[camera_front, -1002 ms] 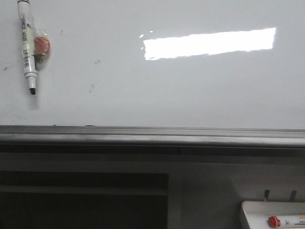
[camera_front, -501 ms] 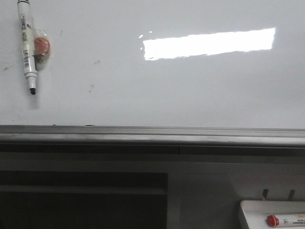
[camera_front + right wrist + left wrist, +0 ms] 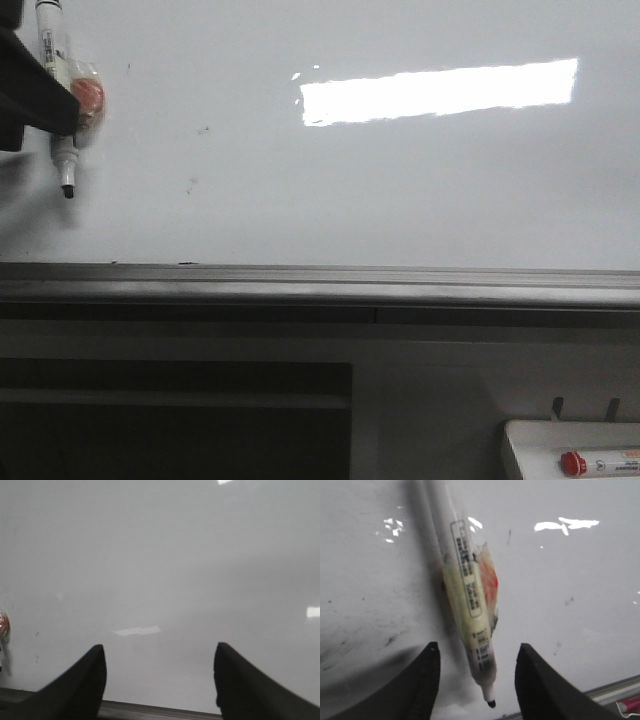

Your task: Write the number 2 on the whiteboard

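Observation:
The whiteboard (image 3: 350,190) is glossy white with a bright glare and a few small specks. No number 2 shows on it. A white marker (image 3: 64,160) with a black tip hangs on the board at the upper left, beside a red blob (image 3: 90,97) under clear tape. My left gripper (image 3: 45,100) comes in from the left edge and overlaps the marker. In the left wrist view it (image 3: 477,650) is open, its jaws on either side of the marker's (image 3: 467,595) tip end, not touching it. My right gripper (image 3: 160,652) is open and empty, facing bare board (image 3: 160,570).
A grey metal rail (image 3: 320,280) runs along the board's bottom edge, with dark shelving below it. A small white tray (image 3: 575,435) at the lower right holds a red-capped marker (image 3: 600,463).
My left gripper has come into the front view from the left edge and now overlaps the hanging marker. The marker and board have not moved.

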Tool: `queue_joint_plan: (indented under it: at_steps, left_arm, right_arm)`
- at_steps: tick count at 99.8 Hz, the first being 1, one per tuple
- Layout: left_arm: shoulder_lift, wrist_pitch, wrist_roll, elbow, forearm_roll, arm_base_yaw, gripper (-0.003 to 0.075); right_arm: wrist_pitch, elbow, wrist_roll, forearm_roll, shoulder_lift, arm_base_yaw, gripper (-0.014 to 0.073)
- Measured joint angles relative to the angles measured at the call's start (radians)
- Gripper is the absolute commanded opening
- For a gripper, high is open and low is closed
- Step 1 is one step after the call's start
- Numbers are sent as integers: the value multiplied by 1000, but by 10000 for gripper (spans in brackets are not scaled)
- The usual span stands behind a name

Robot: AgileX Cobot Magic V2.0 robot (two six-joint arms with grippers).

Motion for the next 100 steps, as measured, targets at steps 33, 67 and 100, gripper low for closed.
queue_joint_plan:
  at_steps: [33, 67, 100]
  left_arm:
    - [139, -21, 1, -57, -59, -10, -21]
    - [76, 159, 375, -162, 7, -74, -20]
    - [-43, 367, 928, -270, 55, -242, -20]
  right_arm:
    - [0, -1, 0, 0, 0, 0, 419]
    - [112, -224, -230, -1, 121, 183, 419]
    - [267, -561, -589, -33, 641, 533, 419]
